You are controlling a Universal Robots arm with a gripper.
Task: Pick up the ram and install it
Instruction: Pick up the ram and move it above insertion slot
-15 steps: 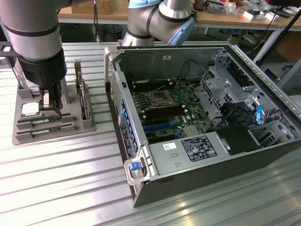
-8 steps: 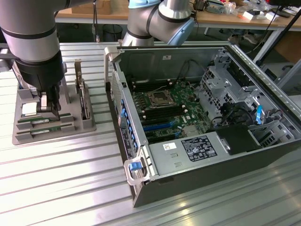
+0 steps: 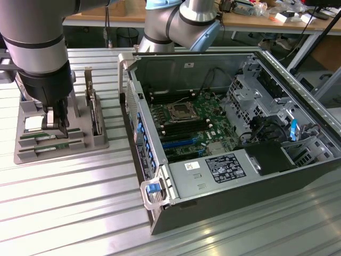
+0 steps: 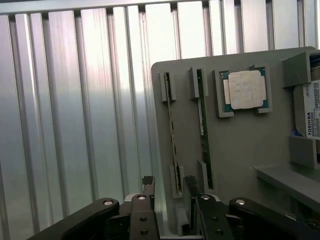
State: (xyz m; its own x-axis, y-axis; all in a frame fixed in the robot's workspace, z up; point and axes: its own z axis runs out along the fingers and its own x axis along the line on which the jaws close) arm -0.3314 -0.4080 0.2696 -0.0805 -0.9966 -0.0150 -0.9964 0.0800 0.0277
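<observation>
**Gripper.** The black two-fingered gripper (image 4: 170,189) is released and grasps nothing. Its fingers (image 4: 148,186) stand apart over one edge of the flat grey plastic holding tray (image 4: 240,150).

**Task item.** The ram (image 4: 173,131), a long, thin green circuit-board strip, stands on edge in grey slotted brackets on the tray and is not installed. It runs in line with the gap between the fingers, and its nearer end lies between the fingertips. Whether either finger touches it cannot be determined.

**Other tray contents.**
- A second green circuit-board strip (image 4: 202,125) stands parallel, just beside the ram, in its own slots. Its whitish label is not legible.
- Next to that, a square silver processor chip (image 4: 245,89) sits in a recess held by corner brackets. No marking on it can be read.
- At the tray's edge, a drive's white label (image 4: 311,117) reads "TOSHIBA".

**Surroundings.** In the exterior view the tray rests on the ribbed aluminium tabletop (image 3: 80,202) at the exterior view's left, with the arm upright over it. Just beside it, toward the exterior view's right, lies the open dark grey computer case (image 3: 213,205). The case shows a green motherboard (image 3: 194,120) and a silver power supply box (image 3: 213,170). The labels on that box are too small to read. A blue latch tab (image 3: 153,188) sits at the case's near corner.
</observation>
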